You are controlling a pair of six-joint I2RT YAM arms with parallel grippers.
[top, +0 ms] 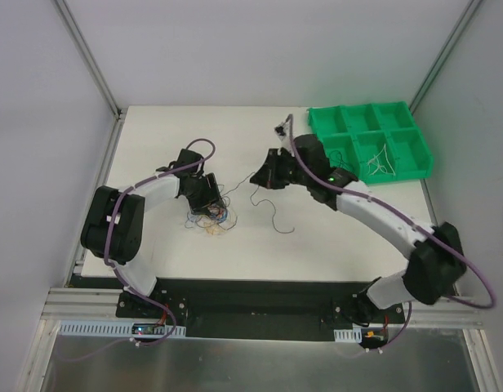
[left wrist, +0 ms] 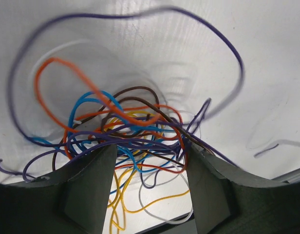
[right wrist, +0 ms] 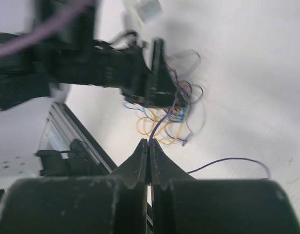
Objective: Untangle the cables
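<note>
The cables lie in a tangled heap of blue, orange, red, yellow, purple, brown and white strands on the white table. My left gripper stands open over the heap, with several strands running loosely between its fingers. In the top view it sits at the heap's upper left. My right gripper is shut on a thin purple cable that leads up to the tangle. It sits right of the heap. A loose dark strand trails below it.
A green bin with several compartments stands at the back right, and one compartment holds pale cables. The left arm's black wrist fills the space just beyond the tangle. The table's near edge runs below the heap.
</note>
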